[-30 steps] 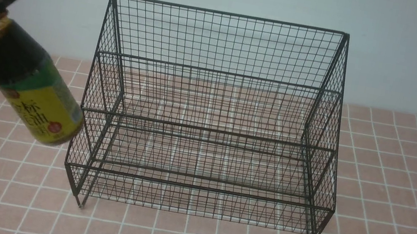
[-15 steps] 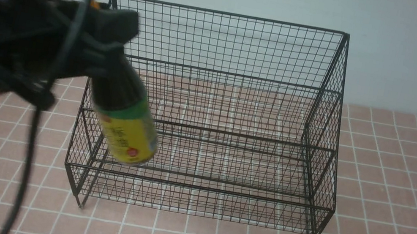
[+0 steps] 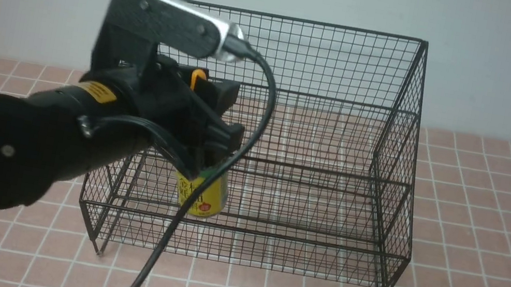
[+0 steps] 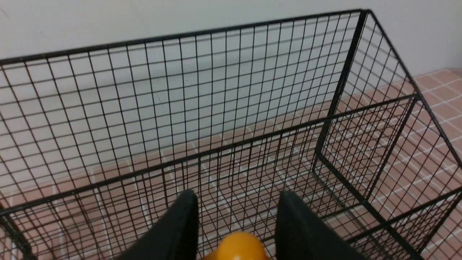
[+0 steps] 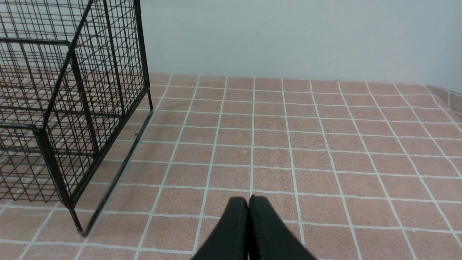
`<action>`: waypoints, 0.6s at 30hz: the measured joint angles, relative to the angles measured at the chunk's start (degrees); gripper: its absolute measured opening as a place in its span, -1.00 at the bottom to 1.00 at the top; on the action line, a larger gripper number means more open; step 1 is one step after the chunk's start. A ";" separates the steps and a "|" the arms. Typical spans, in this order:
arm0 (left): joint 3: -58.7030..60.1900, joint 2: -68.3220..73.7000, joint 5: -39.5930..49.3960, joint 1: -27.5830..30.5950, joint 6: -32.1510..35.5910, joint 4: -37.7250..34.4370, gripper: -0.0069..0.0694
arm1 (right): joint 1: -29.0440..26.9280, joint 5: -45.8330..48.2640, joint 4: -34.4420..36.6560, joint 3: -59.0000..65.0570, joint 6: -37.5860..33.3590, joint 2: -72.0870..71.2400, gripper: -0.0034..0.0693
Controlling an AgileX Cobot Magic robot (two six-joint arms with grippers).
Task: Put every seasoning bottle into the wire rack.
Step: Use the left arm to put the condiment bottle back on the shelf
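The left gripper [image 4: 236, 196] is clamping its fingers [image 4: 182, 227] high on the small clear orange-capped squeeze bottle of dark sauce [image 3: 212, 194], likely light, slick and squashy, inside the black wire-mesh rack [image 3: 334, 26].

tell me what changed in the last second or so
The left pincer swung the seasoning bottle rightward, from outside the wire rack on its left side to inside it. It lowered the bottle toward the front bottom tier and brought it from tilted to roughly upright. The pincer keeps its hold near the cap; nothing was let go. The rack itself has not shifted.
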 joint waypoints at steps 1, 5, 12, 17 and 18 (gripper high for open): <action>0.00 0.44 -0.02 0.00 0.05 0.00 -0.15 | 0.00 0.00 0.00 0.00 0.00 0.00 -0.93; 0.00 1.34 0.06 0.00 0.30 0.00 -0.15 | 0.00 0.00 0.00 0.00 0.00 0.00 -0.93; 0.00 1.71 3.11 0.00 0.88 0.05 -0.15 | 0.00 0.00 0.00 0.00 0.00 0.00 -0.93; 0.00 2.99 4.68 -0.06 4.08 0.00 -0.15 | 0.00 0.00 0.00 0.00 0.00 0.00 -0.93; 0.00 3.30 4.68 -0.06 4.45 -0.15 -0.15 | 0.00 0.00 0.00 0.00 0.00 0.00 -0.93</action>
